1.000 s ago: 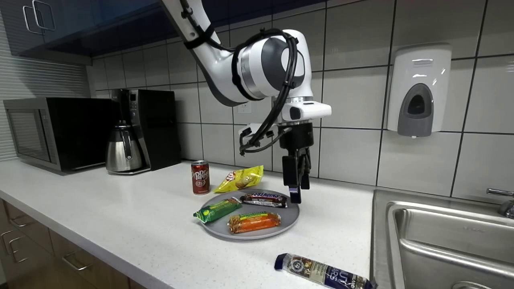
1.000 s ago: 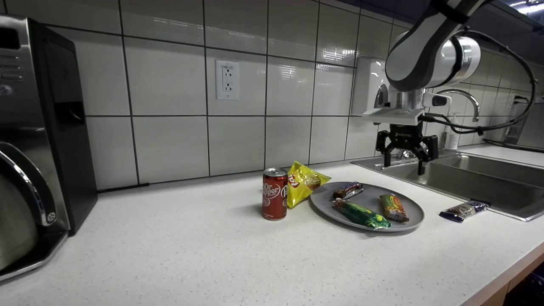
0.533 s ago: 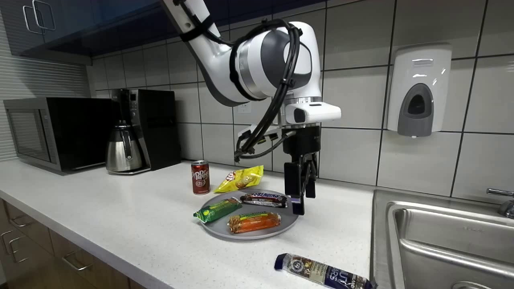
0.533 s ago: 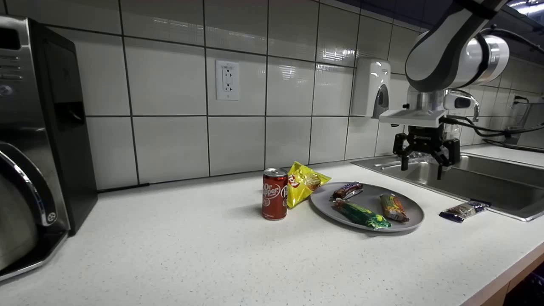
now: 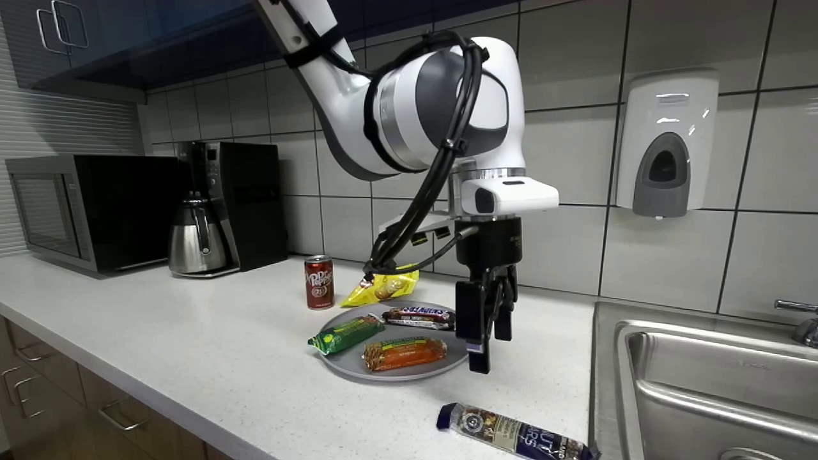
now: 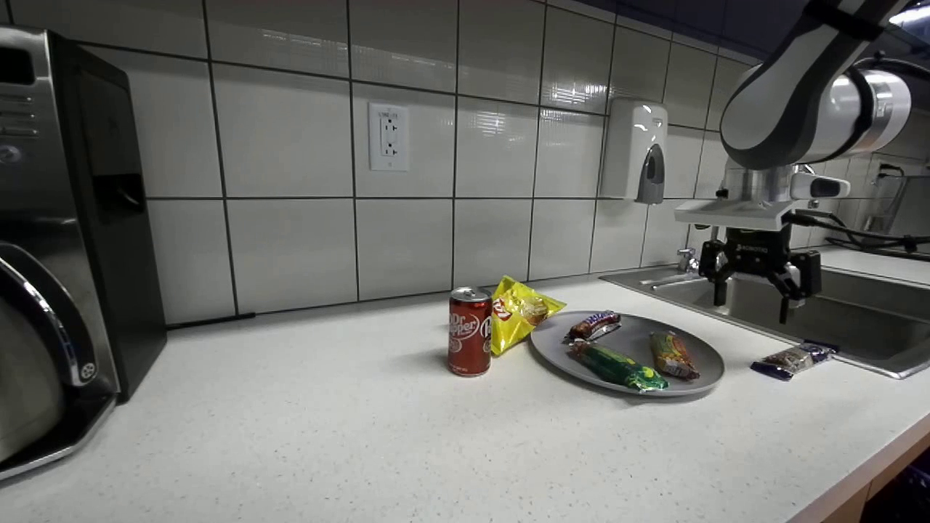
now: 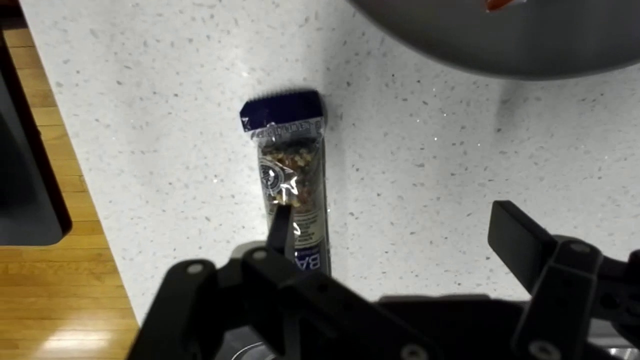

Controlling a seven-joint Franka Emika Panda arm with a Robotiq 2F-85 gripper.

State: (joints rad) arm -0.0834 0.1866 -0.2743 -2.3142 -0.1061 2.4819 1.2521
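Note:
My gripper (image 5: pixel 491 348) hangs over the counter by the right side of a grey plate (image 5: pixel 348 361), its jaws wide apart and nothing between them. A nut bar (image 5: pixel 498 431) in a clear and dark blue wrapper lies flat on the counter, nearest below it. In the wrist view the left finger overlaps the nut bar (image 7: pixel 295 175) and hides its lower end; the right finger's pad (image 7: pixel 520 245) is over bare counter. On the plate lie a green-wrapped bar (image 5: pixel 348 333), an orange-wrapped bar (image 5: pixel 404 353) and a dark brown bar (image 5: pixel 418 317).
A red can (image 6: pixel 469 334) stands beside a yellow snack bag (image 6: pixel 516 319), left of the plate. The steel sink (image 5: pixel 604 383) borders the counter on the right. A coffee maker (image 5: pixel 252 204) with its carafe (image 5: pixel 197 239) and a microwave (image 5: pixel 121 211) stand at the far left.
My gripper has come away from the plate's far right edge toward the nut bar, sitting lower and farther right in both exterior views. Its jaws stay wide apart. The objects have not moved.

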